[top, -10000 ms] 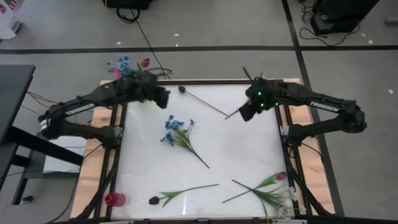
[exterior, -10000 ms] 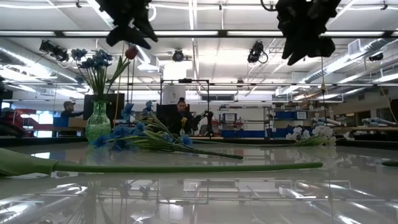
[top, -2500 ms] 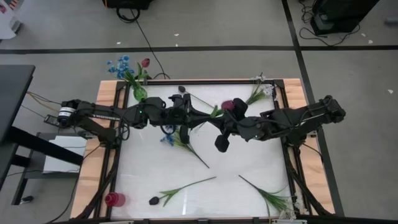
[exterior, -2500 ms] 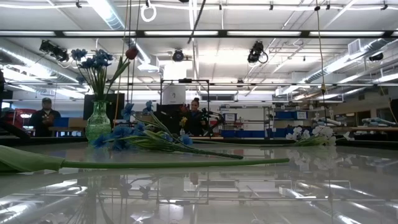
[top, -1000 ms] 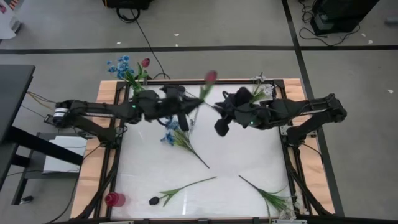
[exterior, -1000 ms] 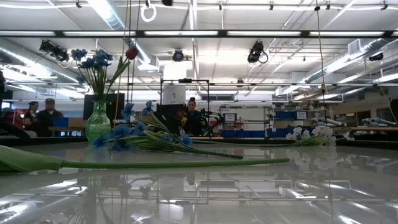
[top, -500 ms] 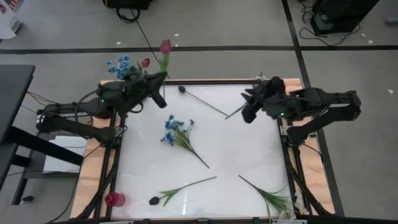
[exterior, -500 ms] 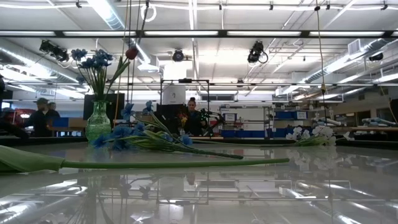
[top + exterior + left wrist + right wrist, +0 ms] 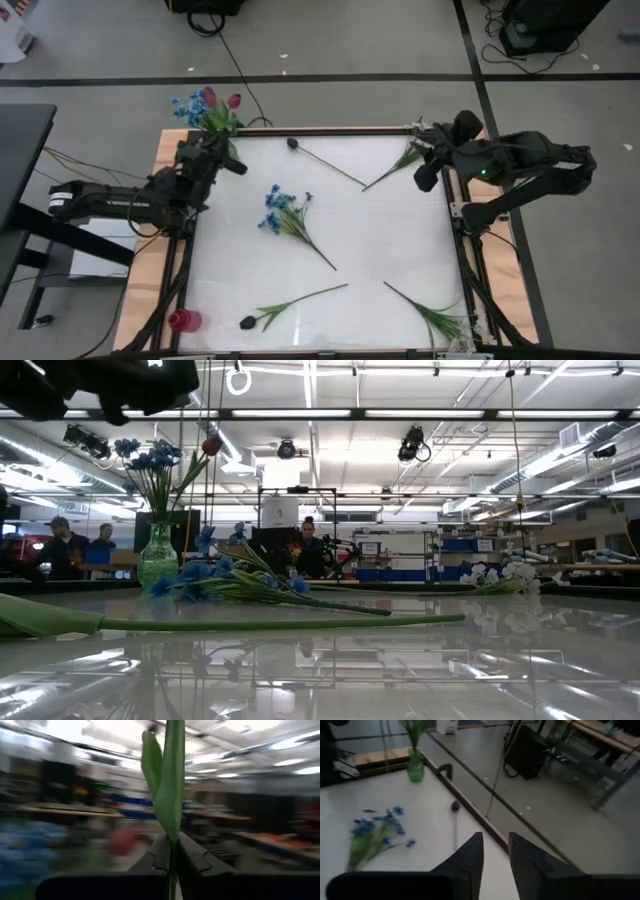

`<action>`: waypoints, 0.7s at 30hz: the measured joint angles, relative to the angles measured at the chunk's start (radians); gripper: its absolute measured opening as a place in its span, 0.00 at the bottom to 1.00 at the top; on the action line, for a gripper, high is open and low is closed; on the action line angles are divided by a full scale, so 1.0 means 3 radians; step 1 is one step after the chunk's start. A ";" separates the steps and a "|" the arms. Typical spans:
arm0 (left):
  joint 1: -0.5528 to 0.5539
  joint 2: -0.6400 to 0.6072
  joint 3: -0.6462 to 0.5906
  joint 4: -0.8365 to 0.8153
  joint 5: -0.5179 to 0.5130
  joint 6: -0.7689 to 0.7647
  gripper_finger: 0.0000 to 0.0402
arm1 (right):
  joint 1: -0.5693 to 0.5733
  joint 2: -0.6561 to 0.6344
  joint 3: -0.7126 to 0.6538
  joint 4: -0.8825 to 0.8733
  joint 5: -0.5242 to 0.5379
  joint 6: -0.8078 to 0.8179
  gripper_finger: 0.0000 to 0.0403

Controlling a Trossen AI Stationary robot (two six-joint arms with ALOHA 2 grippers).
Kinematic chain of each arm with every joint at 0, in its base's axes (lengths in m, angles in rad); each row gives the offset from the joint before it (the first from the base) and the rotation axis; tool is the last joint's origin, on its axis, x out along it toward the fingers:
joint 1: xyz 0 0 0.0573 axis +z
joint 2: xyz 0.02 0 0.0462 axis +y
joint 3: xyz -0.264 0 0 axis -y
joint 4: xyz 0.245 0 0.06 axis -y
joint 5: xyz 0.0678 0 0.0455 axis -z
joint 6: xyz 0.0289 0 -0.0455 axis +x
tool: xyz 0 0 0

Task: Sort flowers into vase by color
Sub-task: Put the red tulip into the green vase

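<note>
A pink-headed flower is held upright by its green stem between the closed fingers of the left gripper, the head standing beyond the gripper, over the green glass vase at the table's far left corner. In the left wrist view the stem is seen pinched tight between the two dark fingers, a leaf rising beside it. Blue flowers and a red tulip are already standing in that vase, just ahead of the gripper.

On the white table, a bunch of blue flowers lies toward the centre, away from the left gripper. A dark-headed flower is stretched between the two grippers along the far side. White flowers lie just beside the right gripper, which hangs by the far right edge with its fingers parted and nothing between them. Another dark-headed flower and a leafy stem lie along the near edge, well apart from both grippers.
</note>
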 joint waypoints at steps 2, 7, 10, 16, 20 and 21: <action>0.0065 -0.0001 -0.0058 0.0183 -0.0029 0.0321 0.05 | -0.0092 -0.0045 0.0000 -0.0001 -0.0001 -0.0165 0.24; 0.0379 0.0012 -0.0115 0.0283 0.0605 0.0721 0.04 | -0.0364 -0.0158 0.0000 0.0026 -0.0057 -0.0607 0.24; 0.0637 0.0074 -0.0116 0.0274 0.0843 0.0645 0.04 | -0.0584 -0.0218 0.0000 0.0166 -0.0206 -0.0947 0.24; 0.1002 0.0203 -0.0119 0.0280 0.0906 0.0556 0.04 | -0.1045 -0.0313 0.0000 0.0532 -0.0744 -0.1411 0.24; 0.1067 0.0197 -0.0119 0.0305 0.1007 0.0687 0.04 | -0.1272 -0.0327 0.0000 0.0537 -0.1017 -0.1479 0.24; 0.1085 0.0197 -0.0119 0.0304 0.1013 0.0730 0.04 | -0.1313 -0.0327 0.0000 0.0526 -0.1068 -0.1483 0.24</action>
